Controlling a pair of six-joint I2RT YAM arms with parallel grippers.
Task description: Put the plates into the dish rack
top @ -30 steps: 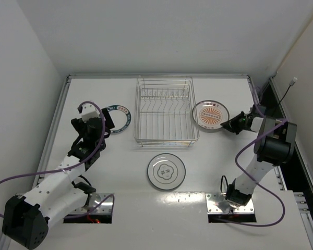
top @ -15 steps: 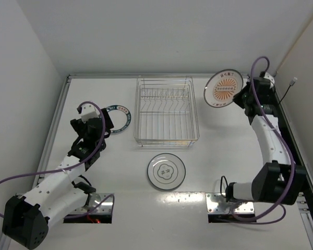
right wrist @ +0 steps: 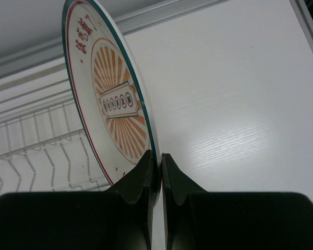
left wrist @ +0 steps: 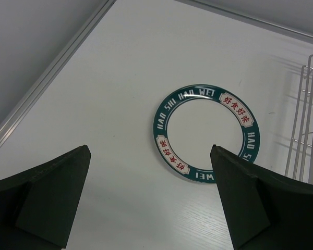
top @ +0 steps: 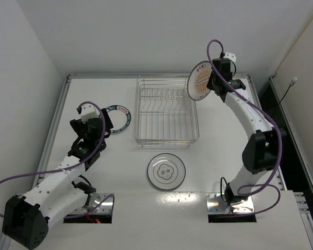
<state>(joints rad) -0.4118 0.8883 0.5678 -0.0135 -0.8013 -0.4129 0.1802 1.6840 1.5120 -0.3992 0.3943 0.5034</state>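
My right gripper (right wrist: 156, 159) is shut on the rim of the orange-sunburst plate (right wrist: 112, 99), which stands on edge in the air above the dish rack's (top: 166, 111) back right corner; from the top view that plate (top: 200, 80) shows tilted upright. The blue-green rimmed plate (left wrist: 207, 133) lies flat on the table left of the rack, a little ahead of my left gripper (left wrist: 151, 182), which is open and holds nothing. A third plate with a grey ring and centre motif (top: 166, 171) lies flat in front of the rack.
A raised metal edge (top: 156, 76) borders the table at the back and sides. The rack's wire wall (left wrist: 308, 109) stands just right of the blue-green plate. Purple cables (top: 21, 179) loop off both arms.
The right arm has swung the orange plate left, from beyond the rack's right side to above its back right corner, and turned it more upright. The left arm has not moved.
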